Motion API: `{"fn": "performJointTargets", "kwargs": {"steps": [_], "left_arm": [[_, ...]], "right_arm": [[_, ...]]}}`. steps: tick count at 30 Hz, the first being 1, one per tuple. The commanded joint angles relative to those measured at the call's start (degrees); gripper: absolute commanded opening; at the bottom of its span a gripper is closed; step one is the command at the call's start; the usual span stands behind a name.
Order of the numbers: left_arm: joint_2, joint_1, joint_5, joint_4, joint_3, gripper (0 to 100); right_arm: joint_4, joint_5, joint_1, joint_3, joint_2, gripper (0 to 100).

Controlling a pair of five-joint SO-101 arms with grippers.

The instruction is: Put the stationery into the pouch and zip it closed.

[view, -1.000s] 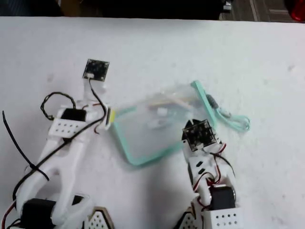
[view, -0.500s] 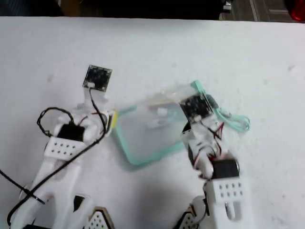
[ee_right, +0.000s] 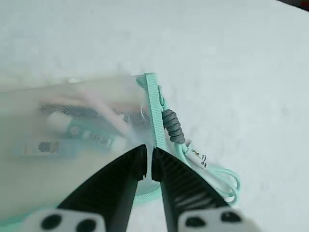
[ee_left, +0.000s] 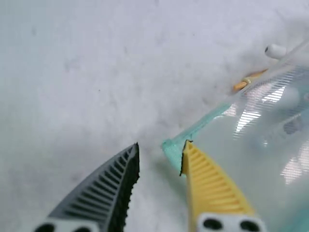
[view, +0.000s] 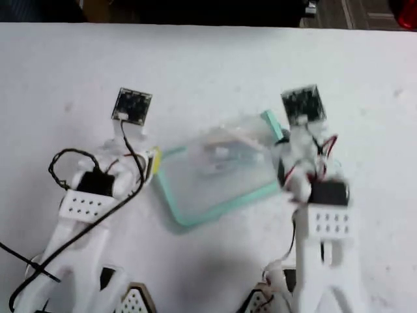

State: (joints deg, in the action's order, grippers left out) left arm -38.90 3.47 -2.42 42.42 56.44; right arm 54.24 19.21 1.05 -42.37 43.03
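On the white table [view: 195,59], between my two arms, the pouch [view: 205,186] lies flat, with clear walls and teal edging. The stationery [view: 223,151] is only partly inside it, bunched toward the far side. Through the clear wall I make out a few white pieces and a pinkish stick, and I cannot tell more than that.

My left gripper [ee_left: 159,155] sits at the pouch corner [ee_left: 171,147] on its own side. It is spread wide and grips nothing. The grey finger [ee_left: 108,193] is over bare table and the yellow finger [ee_left: 207,188] is over the pouch's clear wall. The teal corner lies between the two tips, right against the yellow one.

My right gripper [ee_right: 147,159] is at the opposite end of the pouch, down on the teal band [ee_right: 153,106] that closes that end. Its two black fingers are almost together and the band runs beneath the right-hand one, so I read it as not pinching the pouch by that edge. Just beside the band is a dark grey coil [ee_right: 173,126], and from it a teal cord [ee_right: 219,176] loops out on the table, on the side away from the pouch.
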Motion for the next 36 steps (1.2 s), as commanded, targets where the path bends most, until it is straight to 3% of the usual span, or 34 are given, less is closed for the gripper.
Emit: {"fn": "performJointTargets", "kwargs": {"steps": [1,16,28,33,36], "left_arm": [[-2.0,-0.6,-0.6,-1.3,-0.1,17],[-1.6,-0.1,-0.4,-1.1,0.0,17],[-1.5,0.0,-0.5,-1.4,0.0,17],[-1.5,0.0,-0.5,-1.4,0.0,17],[-1.5,0.0,-0.5,-1.4,0.0,17]], "right_arm": [[3.6,-0.6,-0.9,14.4,-10.9,1.6],[3.1,-1.0,-6.1,32.6,-46.8,1.6],[2.2,-0.4,-4.2,32.0,-55.3,1.6],[4.9,5.4,1.8,28.3,-51.7,1.7],[4.7,6.2,1.3,27.6,-46.8,1.7]]}}
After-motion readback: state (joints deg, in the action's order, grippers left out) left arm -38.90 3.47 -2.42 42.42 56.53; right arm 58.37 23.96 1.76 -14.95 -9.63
